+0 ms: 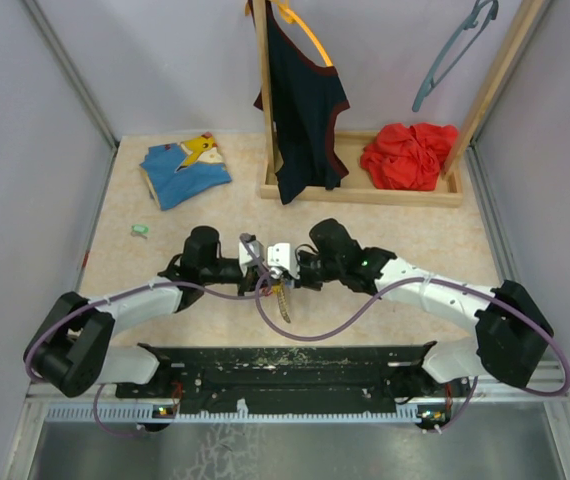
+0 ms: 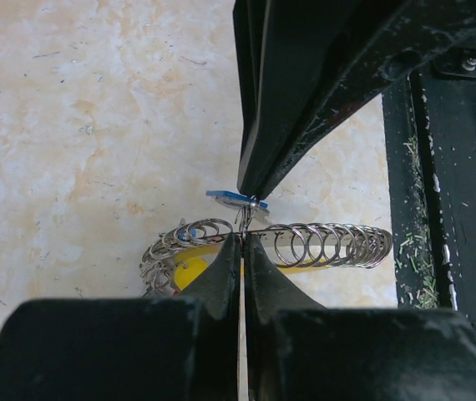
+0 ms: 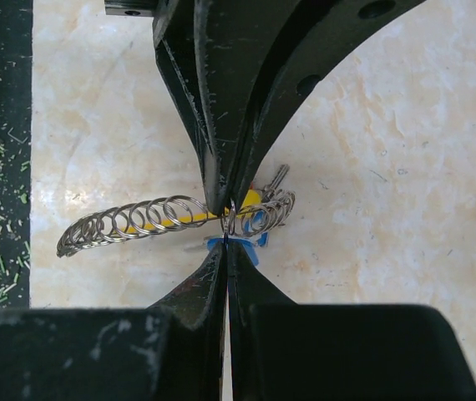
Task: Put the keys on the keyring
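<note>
The bench [image 1: 415, 250] carries little near its middle, where the two arms meet tip to tip. The left claw [image 2: 240, 244] is pinched narrow on the wire of the keyring [image 2: 321, 244]. The right claw [image 3: 225, 251] is closed just as tightly on the blue key [image 2: 225, 197], with its head pressed against the ring right at the left claw's tips.

The keyring shows as a run of thin grey wire loops lying side by side like a loose spring, with the yellow tag [image 2: 189, 271] behind them. It looks light and springy, and likely to swing or twist around a single pinch point. I judge it best held on the wire close to the opening, where the left claw grips it now, so the loop stays stiff against the push.

The blue key is tiny, hard and probably slick. Its plastic head is the only sensible hold, leaving the hole free.

The mint green key [image 1: 140, 230] lies alone on the bench, well apart to the left, flat and awkward to pick.
</note>
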{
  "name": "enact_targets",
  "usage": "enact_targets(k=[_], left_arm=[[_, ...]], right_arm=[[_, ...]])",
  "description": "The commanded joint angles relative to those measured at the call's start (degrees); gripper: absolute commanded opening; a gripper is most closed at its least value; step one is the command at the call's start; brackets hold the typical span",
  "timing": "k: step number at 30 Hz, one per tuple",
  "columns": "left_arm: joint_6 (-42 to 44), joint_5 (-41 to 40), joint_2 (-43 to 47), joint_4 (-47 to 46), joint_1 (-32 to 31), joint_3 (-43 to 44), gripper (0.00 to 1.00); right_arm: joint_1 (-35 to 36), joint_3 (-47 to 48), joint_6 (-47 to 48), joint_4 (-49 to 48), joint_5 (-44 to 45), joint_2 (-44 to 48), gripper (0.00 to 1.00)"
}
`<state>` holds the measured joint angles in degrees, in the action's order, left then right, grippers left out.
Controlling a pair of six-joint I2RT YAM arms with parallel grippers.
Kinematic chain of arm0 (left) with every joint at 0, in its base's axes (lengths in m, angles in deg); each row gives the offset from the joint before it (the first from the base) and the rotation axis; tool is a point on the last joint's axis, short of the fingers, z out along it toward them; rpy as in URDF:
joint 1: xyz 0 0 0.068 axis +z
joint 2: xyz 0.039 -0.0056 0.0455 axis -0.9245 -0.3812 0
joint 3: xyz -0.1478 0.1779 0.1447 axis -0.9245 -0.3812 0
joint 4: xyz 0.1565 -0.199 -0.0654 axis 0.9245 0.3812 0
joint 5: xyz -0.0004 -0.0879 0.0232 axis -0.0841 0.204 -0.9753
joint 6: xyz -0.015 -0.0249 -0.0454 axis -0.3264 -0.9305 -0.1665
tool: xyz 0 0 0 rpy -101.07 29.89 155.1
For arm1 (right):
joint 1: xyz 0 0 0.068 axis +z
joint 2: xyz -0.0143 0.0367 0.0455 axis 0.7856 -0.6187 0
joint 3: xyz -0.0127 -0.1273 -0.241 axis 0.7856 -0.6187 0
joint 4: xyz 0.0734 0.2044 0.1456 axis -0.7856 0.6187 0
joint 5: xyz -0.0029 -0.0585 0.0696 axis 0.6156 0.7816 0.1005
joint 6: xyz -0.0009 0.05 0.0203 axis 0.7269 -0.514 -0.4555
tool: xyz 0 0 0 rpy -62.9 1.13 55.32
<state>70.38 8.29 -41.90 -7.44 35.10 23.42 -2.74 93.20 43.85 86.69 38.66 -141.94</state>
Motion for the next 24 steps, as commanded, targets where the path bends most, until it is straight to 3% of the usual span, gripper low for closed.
enact_targets(k=[1,11,18,24], left_arm=[[-2.54,1.87,-0.45,-2.41,1.31,2.10,0.00],[-5.20,2.85,-0.78,-4.90,2.94,1.48,0.00],[-3.19,3.79,-0.36,-4.65,2.95,1.05,0.00],[-1.87,3.71,-0.20,-4.46,2.91,0.66,0.00]], right_arm=[[1.65,0.13,0.99,-2.06,2.31,1.83,0.00],[3.26,-0.79,1.47,-2.78,6.01,1.00,0.00],[2.72,-2.88,-1.88,-8.50,6.29,2.31,0.00],[-2.30,-6.32,-7.03,-12.97,0.76,7.10,0.18]])
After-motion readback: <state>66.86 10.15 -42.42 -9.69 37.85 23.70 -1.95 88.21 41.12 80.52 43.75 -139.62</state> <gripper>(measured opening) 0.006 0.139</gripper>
